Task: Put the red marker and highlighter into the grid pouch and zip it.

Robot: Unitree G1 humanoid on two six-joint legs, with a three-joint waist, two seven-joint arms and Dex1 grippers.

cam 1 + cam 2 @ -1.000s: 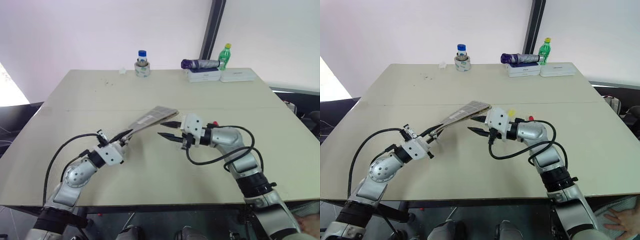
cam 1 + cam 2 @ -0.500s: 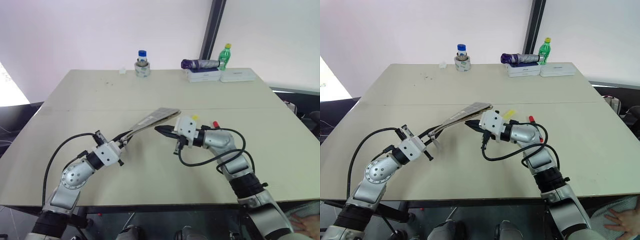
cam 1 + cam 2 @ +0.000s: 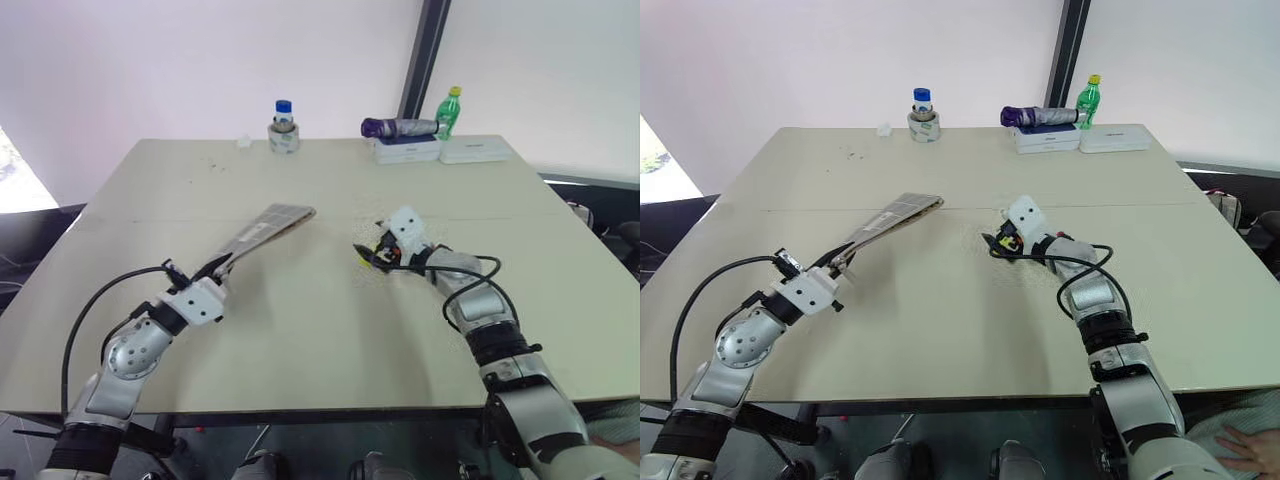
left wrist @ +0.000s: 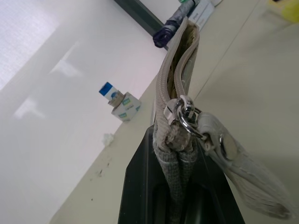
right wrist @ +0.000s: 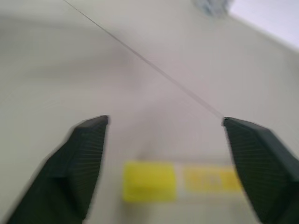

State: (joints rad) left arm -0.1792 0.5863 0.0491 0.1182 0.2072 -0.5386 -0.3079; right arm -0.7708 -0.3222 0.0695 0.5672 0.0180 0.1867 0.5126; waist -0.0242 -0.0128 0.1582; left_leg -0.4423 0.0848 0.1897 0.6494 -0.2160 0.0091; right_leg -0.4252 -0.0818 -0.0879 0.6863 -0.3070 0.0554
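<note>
while left gripper pinches grid pouch aloft, highlighter lies between spread right gripper.

Left arm stretched forward, its fingers clamped tight, right gripper low, fingers spread wide

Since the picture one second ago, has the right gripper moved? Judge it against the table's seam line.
Yes. The right gripper has swung away from the grid pouch, forward toward the seam line, and now hangs open over the highlighter.
</note>
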